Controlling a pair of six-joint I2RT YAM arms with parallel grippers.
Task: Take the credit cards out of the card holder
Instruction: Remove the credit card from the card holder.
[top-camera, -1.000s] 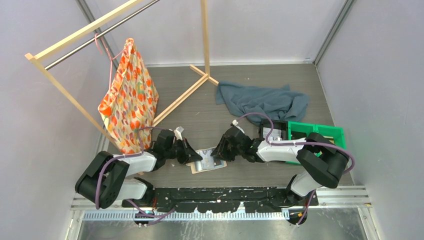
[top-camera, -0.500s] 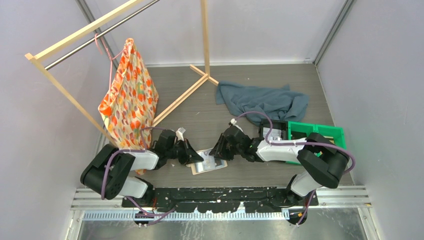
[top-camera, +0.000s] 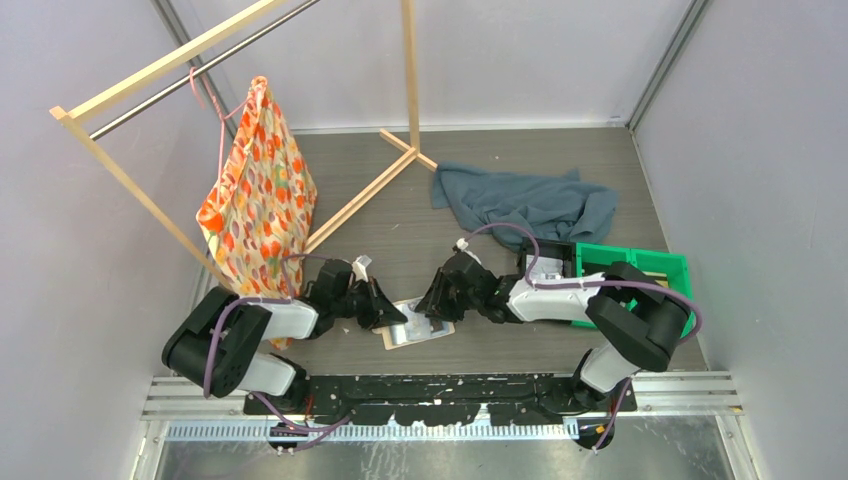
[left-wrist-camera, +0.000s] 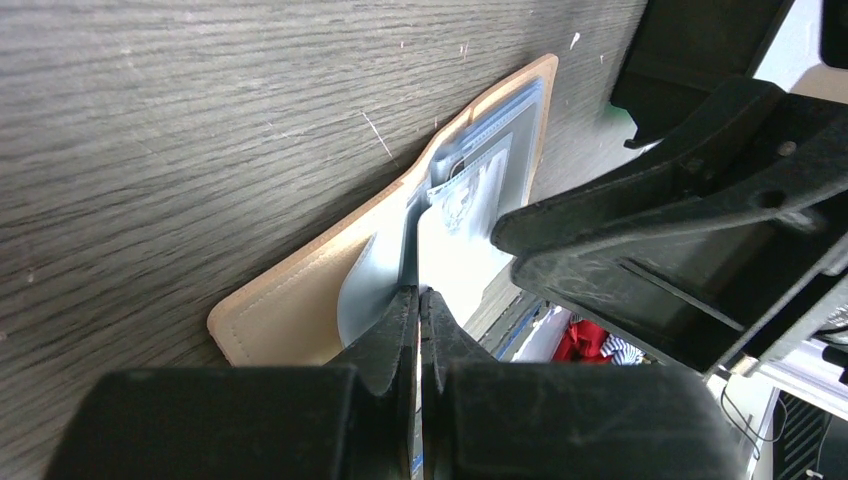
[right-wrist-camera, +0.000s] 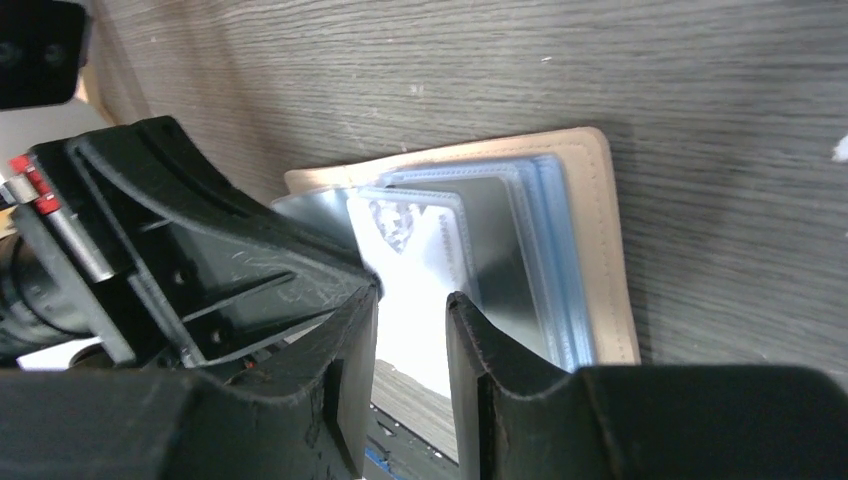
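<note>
The tan card holder (top-camera: 415, 323) lies open on the table between my grippers, its pale blue-grey pockets up. My left gripper (top-camera: 393, 313) is shut on the edge of an inner pocket flap (left-wrist-camera: 375, 290) of the holder (left-wrist-camera: 290, 310). A glossy card with pale print (left-wrist-camera: 465, 200) sticks up from the pockets. My right gripper (top-camera: 428, 305) is open, its fingertips (right-wrist-camera: 355, 330) either side of the glaring card (right-wrist-camera: 410, 250), above the holder (right-wrist-camera: 600, 250). I cannot tell whether they touch the card.
A black tray (top-camera: 548, 262) and a green bin (top-camera: 655, 265) stand to the right. A blue-grey cloth (top-camera: 525, 200) lies behind. A wooden rack (top-camera: 350, 205) with an orange patterned bag (top-camera: 258, 195) stands at the back left.
My right gripper has crept a little left over the holder. My left gripper stays shut on the pocket flap; its arm shifted slightly at first.
</note>
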